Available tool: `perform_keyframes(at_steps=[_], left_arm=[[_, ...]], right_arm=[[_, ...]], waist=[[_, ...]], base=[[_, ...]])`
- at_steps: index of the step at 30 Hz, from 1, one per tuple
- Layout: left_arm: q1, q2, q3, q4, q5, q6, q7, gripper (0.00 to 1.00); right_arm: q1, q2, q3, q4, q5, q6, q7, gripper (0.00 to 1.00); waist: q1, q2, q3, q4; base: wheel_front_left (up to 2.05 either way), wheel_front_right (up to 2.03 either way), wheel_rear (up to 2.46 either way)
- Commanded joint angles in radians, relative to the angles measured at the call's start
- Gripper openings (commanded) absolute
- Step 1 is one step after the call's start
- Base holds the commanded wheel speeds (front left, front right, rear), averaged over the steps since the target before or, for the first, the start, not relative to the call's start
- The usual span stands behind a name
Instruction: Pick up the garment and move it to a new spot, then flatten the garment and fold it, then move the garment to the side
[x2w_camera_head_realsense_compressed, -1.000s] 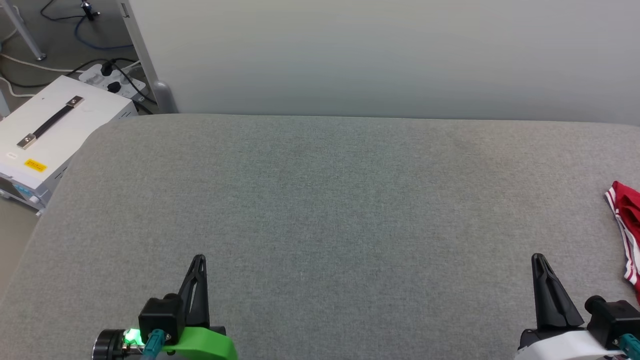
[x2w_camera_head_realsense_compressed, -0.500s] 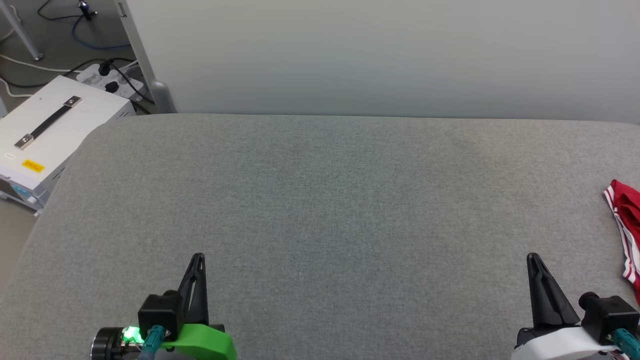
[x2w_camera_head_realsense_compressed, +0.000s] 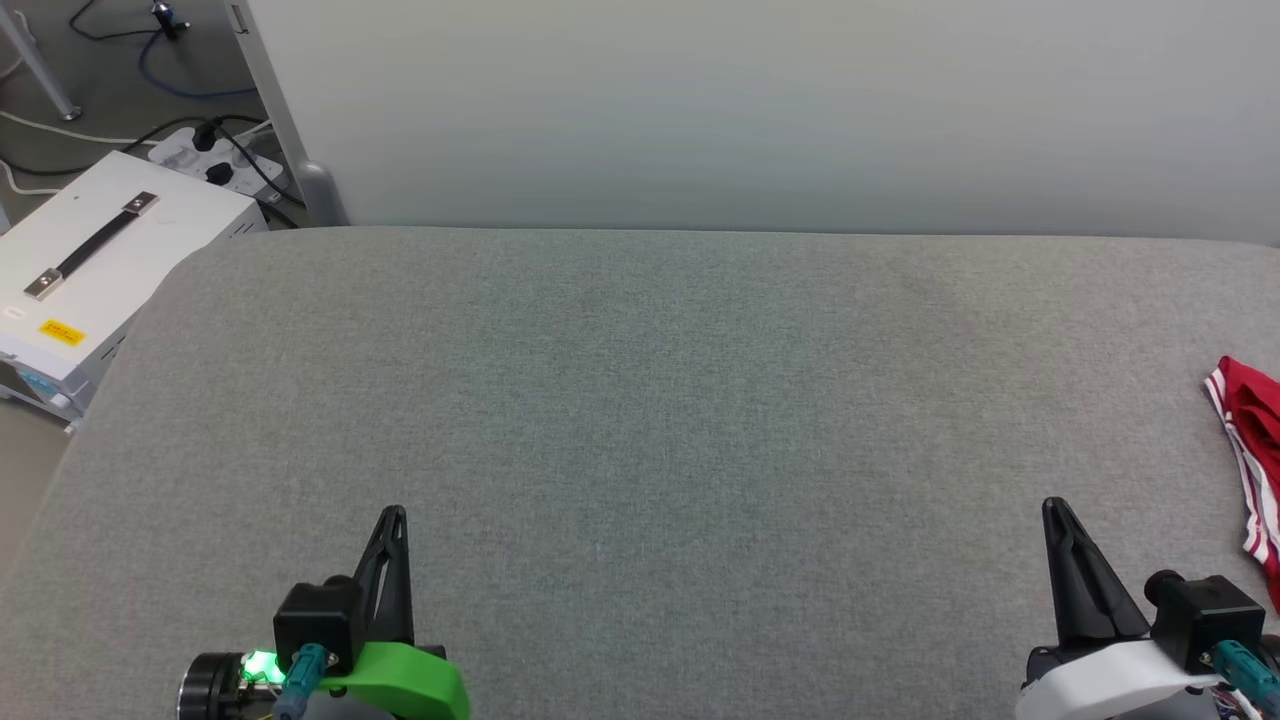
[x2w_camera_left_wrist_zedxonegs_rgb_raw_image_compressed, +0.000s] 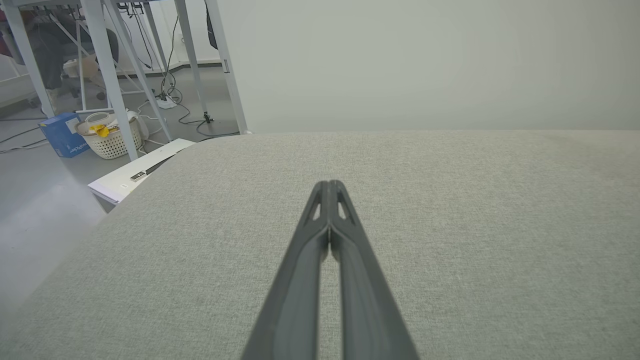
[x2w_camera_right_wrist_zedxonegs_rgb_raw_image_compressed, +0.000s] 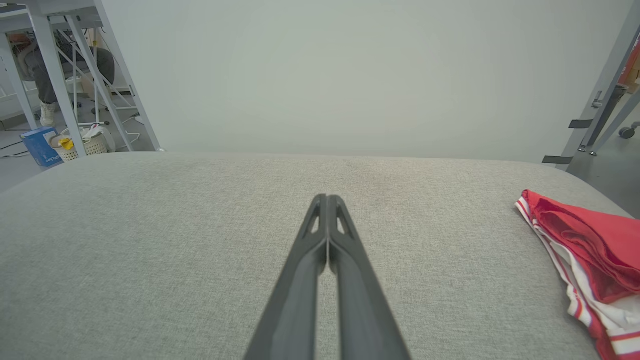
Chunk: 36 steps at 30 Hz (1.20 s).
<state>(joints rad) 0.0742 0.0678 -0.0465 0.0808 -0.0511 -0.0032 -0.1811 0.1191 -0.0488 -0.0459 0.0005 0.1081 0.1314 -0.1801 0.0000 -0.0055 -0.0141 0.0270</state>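
Observation:
The garment (x2w_camera_head_realsense_compressed: 1255, 440) is a bunched red shirt with white-and-red striped trim, lying at the far right edge of the grey padded table (x2w_camera_head_realsense_compressed: 650, 400); the right wrist view shows the garment (x2w_camera_right_wrist_zedxonegs_rgb_raw_image_compressed: 585, 245) at its right side. My right gripper (x2w_camera_head_realsense_compressed: 1052, 508) hovers low at the table's front right, left of the garment and apart from it, fingers pressed together with nothing between them (x2w_camera_right_wrist_zedxonegs_rgb_raw_image_compressed: 326, 199). At the front left, my left gripper (x2w_camera_head_realsense_compressed: 393, 515) is shut and empty too (x2w_camera_left_wrist_zedxonegs_rgb_raw_image_compressed: 330, 185), far from the garment.
A white equipment box (x2w_camera_head_realsense_compressed: 90, 270) with a black handle stands on the floor off the table's left corner, beside a power strip and cables (x2w_camera_head_realsense_compressed: 215, 155). A pale wall runs behind the table. Metal table legs, a basket and a blue box (x2w_camera_left_wrist_zedxonegs_rgb_raw_image_compressed: 62, 140) stand at the left.
The whole head picture has shifted slightly left, so the camera has turned a little right. The right gripper sits a touch higher and further left in view. The garment lies unmoved.

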Motion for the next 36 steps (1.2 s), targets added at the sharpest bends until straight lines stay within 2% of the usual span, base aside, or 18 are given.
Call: perform_keyframes(at_steps=[1, 36], left_arm=[[-0.021, -0.005, 0.006, -0.008, 0.008, 0.001, 0.008, 0.0], [-0.042, -0.01, 0.022, -0.037, 0.026, 0.002, 0.077, 0.0]], right_arm=[[-0.018, -0.001, 0.003, 0.0, -0.009, 0.0, 0.005, 0.0], [-0.059, -0.001, 0.02, 0.0, -0.049, 0.0, 0.076, 0.0]], waist=[[0.0, 0.0018, 0.0, 0.0], [0.0, 0.0033, 0.006, -0.011]], base=[[0.0, 0.0, 0.0], [0.0, 0.0, 0.0]])
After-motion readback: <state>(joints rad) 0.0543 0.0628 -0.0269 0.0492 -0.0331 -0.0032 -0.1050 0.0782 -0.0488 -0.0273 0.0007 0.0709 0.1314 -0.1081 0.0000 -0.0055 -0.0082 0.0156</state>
